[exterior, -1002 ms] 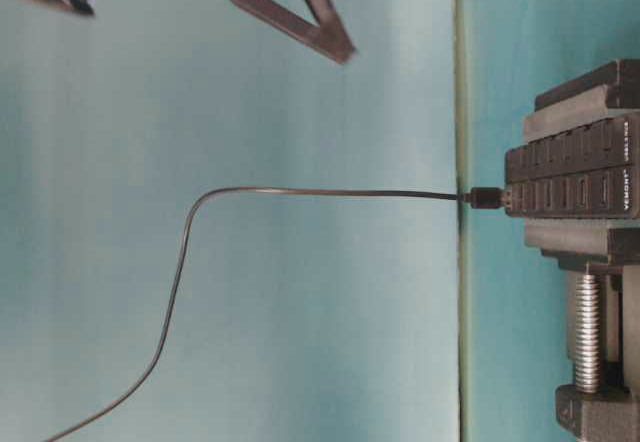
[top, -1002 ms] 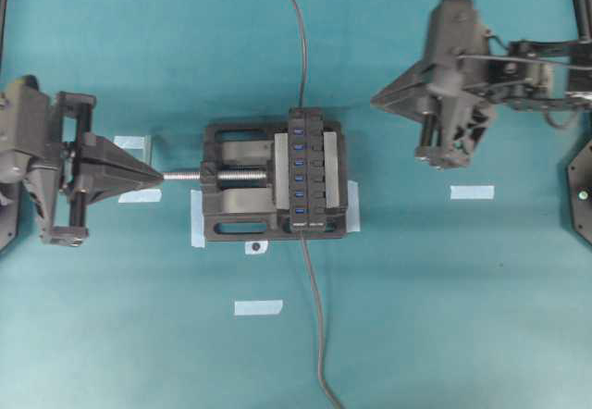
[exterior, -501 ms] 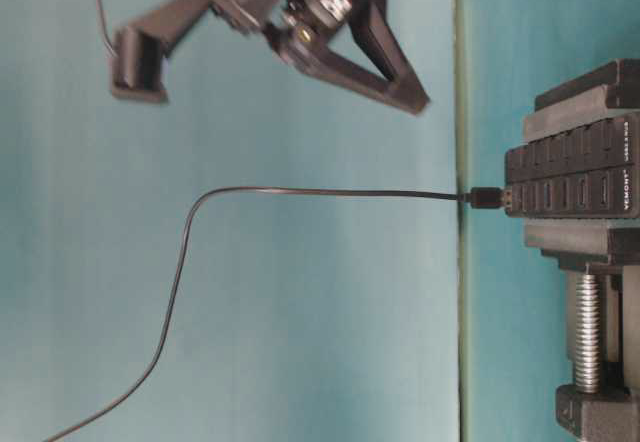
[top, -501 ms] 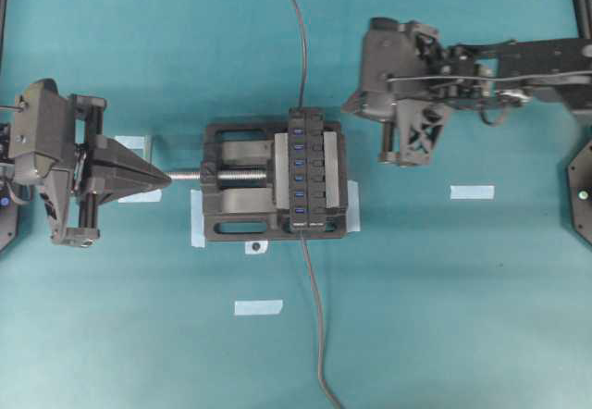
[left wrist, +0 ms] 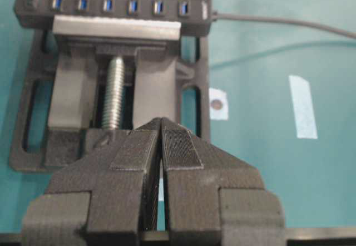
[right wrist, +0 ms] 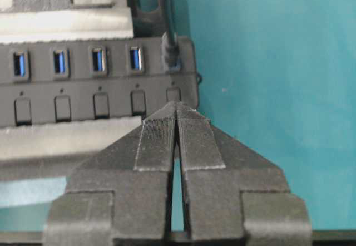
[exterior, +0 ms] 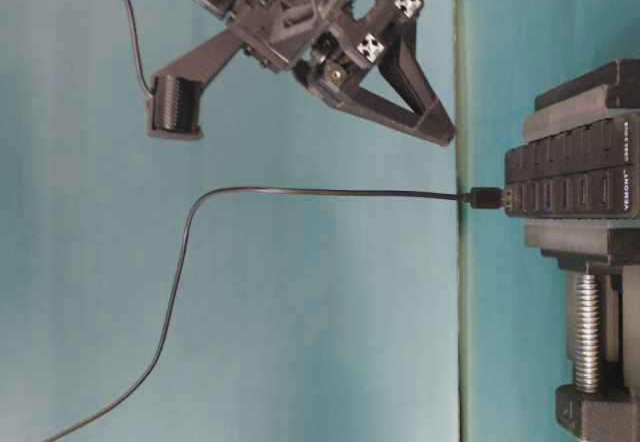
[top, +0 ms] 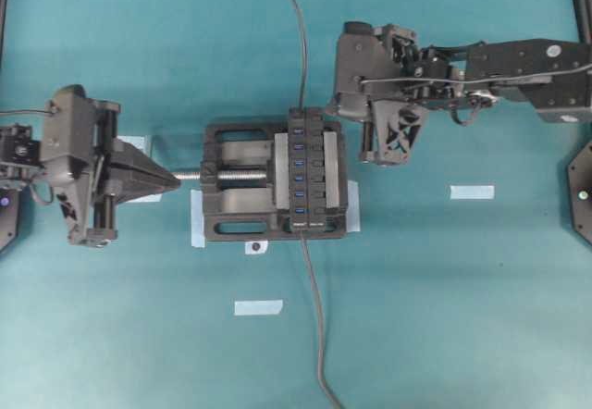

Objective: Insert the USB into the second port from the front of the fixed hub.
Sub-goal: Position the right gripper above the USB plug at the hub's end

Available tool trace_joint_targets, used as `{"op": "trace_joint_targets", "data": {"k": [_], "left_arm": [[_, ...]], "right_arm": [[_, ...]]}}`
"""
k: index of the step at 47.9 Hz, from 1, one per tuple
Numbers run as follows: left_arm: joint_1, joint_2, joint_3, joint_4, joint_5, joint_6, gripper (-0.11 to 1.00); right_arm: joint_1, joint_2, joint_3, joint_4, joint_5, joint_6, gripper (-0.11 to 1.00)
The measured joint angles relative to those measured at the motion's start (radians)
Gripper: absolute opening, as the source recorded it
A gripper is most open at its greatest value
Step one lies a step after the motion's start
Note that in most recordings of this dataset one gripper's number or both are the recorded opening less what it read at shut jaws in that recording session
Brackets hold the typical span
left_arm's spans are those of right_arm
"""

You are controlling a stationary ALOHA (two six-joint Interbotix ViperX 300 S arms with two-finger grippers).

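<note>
The fixed hub (top: 310,173) is a black bar with blue ports, clamped in a vise; it also shows in the table-level (exterior: 575,177), left wrist (left wrist: 117,13) and right wrist (right wrist: 83,84) views. The USB plug (right wrist: 169,45) sits in the port at the hub's far end, at the top in the overhead view (top: 302,105) and at the left in the table-level view (exterior: 487,198). Its cable (top: 298,20) runs off the far edge. My right gripper (top: 329,111) (right wrist: 177,106) is shut and empty, just above that end. My left gripper (top: 176,179) (left wrist: 161,121) is shut and empty, at the vise screw's tip.
The black vise (top: 236,182) with its silver screw (left wrist: 114,90) holds the hub. The hub's own cable (top: 314,316) leaves the near end toward the front edge. Pieces of pale tape (top: 472,192) lie on the teal table.
My right arm has swung left and down, bringing its shut tips over the hub's far end. My left gripper has moved slightly right toward the vise screw. The plug has not moved.
</note>
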Motion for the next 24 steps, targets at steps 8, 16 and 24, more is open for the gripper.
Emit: {"op": "trace_joint_targets", "data": {"k": [8,16,24], "left_arm": [[0.0,0.031,-0.015,0.0,0.002,0.0,0.0],[0.0,0.051,-0.029,-0.002,0.0,0.0,0.0],[0.0,0.057,-0.032,0.0,0.002,0.0,0.0]], "right_arm": [[0.0,0.014,-0.015,0.0,-0.002,-0.002,0.01],[0.0,0.026,-0.02,0.0,-0.014,0.0,0.01],[0.0,0.032,-0.02,0.0,-0.029,-0.002,0.01]]}}
